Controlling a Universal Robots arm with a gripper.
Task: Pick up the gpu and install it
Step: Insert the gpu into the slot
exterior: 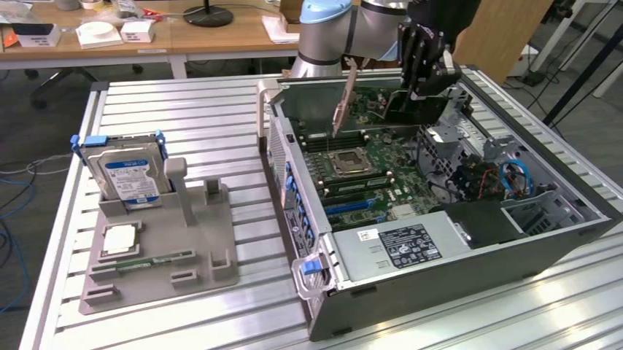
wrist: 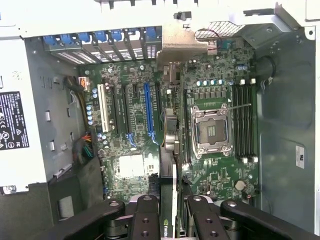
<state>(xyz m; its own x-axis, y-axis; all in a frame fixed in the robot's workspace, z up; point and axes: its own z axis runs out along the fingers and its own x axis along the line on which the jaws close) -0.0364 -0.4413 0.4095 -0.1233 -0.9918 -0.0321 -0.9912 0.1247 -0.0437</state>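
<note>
- A slatted metal table point(exterior: 195, 109) carries the work, and cluttered desks stand behind the computer case point(exterior: 545, 226).
- On the exterior view's left, well apart from the case, a grey fixture point(exterior: 156, 255) holds a hard drive point(exterior: 131, 175) standing upright.
- The case lies with its open side up, and the motherboard point(exterior: 360, 171) is flat inside it.
- The gpu point(exterior: 413, 109) hangs over the case's far half, above the motherboard. It looks not yet seated, though whether its lower edge touches the board cannot be told.
- The gripper point(exterior: 425, 80) comes down from above the case. Its fingers point(wrist: 147, 220) press on the card's two faces and pinch the gpu near the end away from its bracket point(exterior: 342, 102).
- The card stands on edge with its connector edge down. Its long axis is roughly level and, in the wrist view, about parallel to the case's blue slot point(wrist: 147, 107), just beside it.
- The bracket end points at the case wall that carries the slot openings, on the exterior view's left.
- In handling the card is probably light and stiff but fragile. A hold on the flat faces or the top edge suits it best, clear of the contacts and small parts.
- A tilt could jam the bracket against the case wall.
</note>
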